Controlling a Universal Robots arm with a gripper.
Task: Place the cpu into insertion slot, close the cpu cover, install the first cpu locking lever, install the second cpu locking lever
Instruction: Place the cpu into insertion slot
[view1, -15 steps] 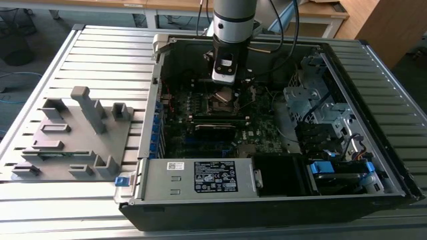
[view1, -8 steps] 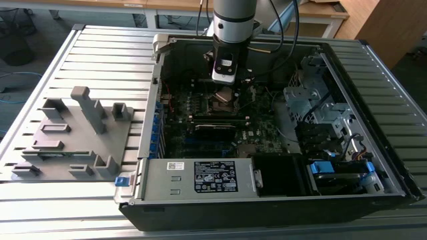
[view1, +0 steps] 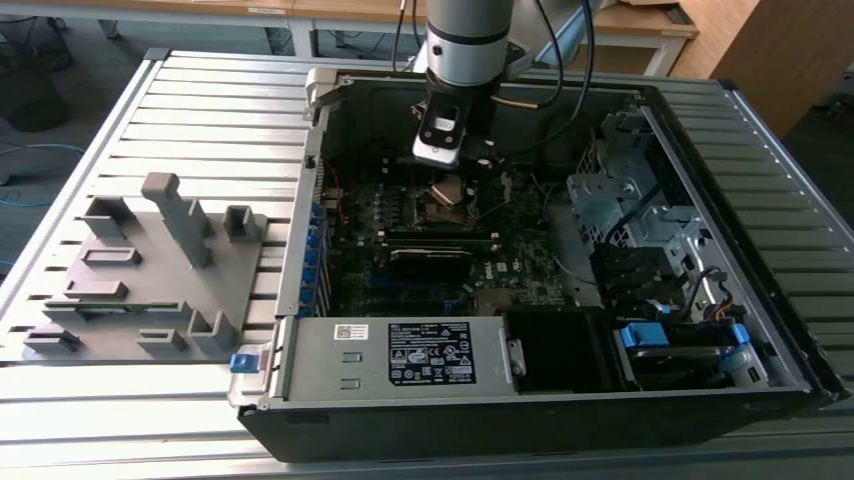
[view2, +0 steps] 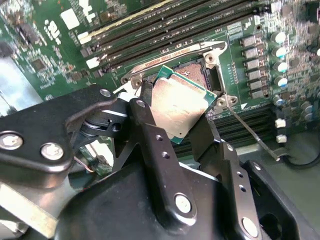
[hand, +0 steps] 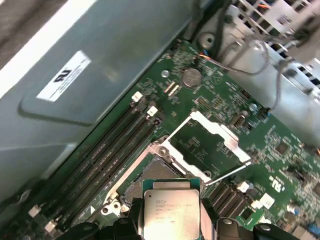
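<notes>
Wooden desks (view1: 647, 22) are standing behind a slatted metal table (view1: 200, 110); grey floor (view1: 100, 55) is showing beside it.

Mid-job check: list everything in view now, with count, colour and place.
Flat square metal-faced cpu: one, silver-grey, gripped over the insertion slot.
Square insertion slot: one, black, on the motherboard.
Thin metal-frame cpu cover: one, silvery, open beside the slot.
Motherboard: one, green, inside the case.
Long memory slots: several, black, alongside the slot.
Open computer case: one, black, on the slatted table.
Moulded fixture tray: one, grey, exterior view's left of the case.
Gripper: one, black, shut on the cpu.
</notes>
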